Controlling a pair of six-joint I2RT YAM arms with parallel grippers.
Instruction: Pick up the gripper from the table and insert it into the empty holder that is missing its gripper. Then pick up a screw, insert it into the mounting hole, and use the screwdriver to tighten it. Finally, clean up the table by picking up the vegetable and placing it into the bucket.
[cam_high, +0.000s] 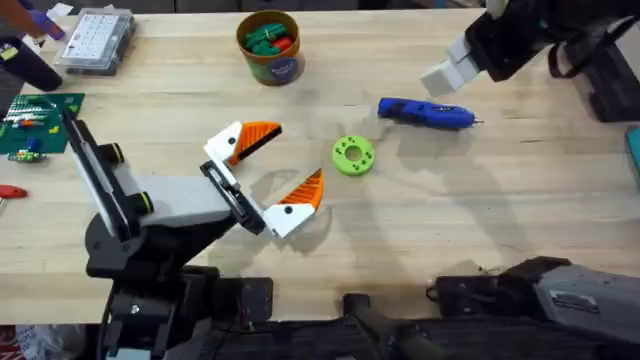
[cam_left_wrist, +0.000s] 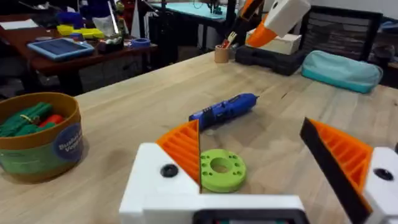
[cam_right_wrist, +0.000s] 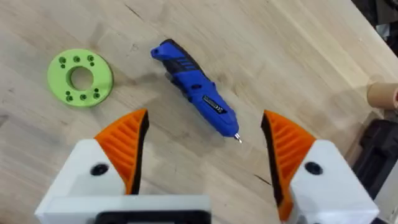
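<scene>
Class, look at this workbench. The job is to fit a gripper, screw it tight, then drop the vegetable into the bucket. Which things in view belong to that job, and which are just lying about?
Belongs to the job:
screwdriver
bucket

Just lying about, as far as the job's wording goes:
green disc with holes
clear parts box
green circuit board
teal pouch

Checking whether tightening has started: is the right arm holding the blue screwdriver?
No. In the right wrist view the screwdriver lies on the bare table, ahead of the right gripper, whose fingers are spread apart and empty.
</scene>
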